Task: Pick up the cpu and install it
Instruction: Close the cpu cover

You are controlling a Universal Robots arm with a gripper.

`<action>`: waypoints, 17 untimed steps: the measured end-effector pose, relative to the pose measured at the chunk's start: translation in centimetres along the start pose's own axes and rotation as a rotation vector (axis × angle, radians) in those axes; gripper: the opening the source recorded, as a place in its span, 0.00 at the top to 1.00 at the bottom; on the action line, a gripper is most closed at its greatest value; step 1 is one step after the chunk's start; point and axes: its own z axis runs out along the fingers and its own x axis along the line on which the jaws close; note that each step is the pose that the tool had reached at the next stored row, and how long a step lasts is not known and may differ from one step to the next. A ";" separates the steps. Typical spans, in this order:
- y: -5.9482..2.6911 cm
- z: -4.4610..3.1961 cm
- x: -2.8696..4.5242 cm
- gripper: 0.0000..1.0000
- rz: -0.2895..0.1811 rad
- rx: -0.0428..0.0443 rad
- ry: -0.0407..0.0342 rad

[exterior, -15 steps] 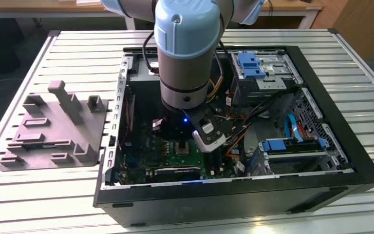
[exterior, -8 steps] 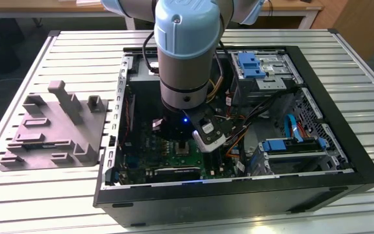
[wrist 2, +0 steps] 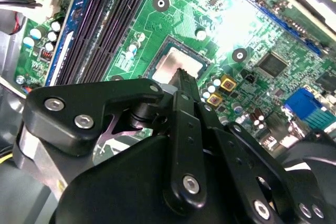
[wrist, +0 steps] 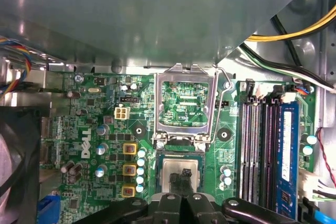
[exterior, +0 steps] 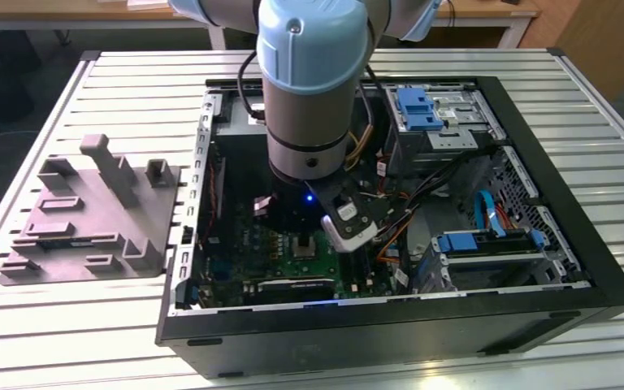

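Hand is reaching into the open computer case, fingers pressed together, gripping nothing. Tips are hovering at the cpu; contact unclear. Cpu is lying flat in its socket on the motherboard, with the metal frame flipped open. Case is sitting on the slatted desk, with a grey tray on the exterior view's left.

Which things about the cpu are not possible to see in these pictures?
First wrist view: the gripper covers part of the cpu, so its seating is unclear.
Second wrist view: the gripper hides one side of the cpu.
Exterior view: the arm blocks part of the motherboard.
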 end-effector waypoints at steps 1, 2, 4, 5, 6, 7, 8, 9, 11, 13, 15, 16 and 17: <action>0.04 -0.08 -0.01 0.89 0.000 -0.0003 -0.0001; 0.05 -0.09 -0.01 0.89 0.000 -0.0003 -0.0001; 0.05 -0.09 0.00 0.89 0.000 -0.0003 -0.0001; 0.06 -0.10 0.00 0.89 0.000 -0.0001 -0.0001; 0.07 -0.10 0.00 0.89 0.000 -0.0002 -0.0001; 0.07 -0.10 0.00 0.89 0.000 -0.0001 0.0000; 0.07 -0.10 0.00 0.89 0.000 -0.0001 0.0000; 0.07 -0.10 0.00 0.89 0.000 -0.0001 0.0000; 0.08 -0.10 0.00 0.89 0.000 -0.0001 -0.0001; 0.08 -0.10 0.00 0.89 0.000 -0.0001 -0.0001; 0.08 -0.10 0.00 0.89 0.000 -0.0001 -0.0001; 0.08 -0.10 0.00 0.89 0.000 -0.0001 0.0000; 0.08 -0.12 0.00 0.89 0.000 0.0001 0.0001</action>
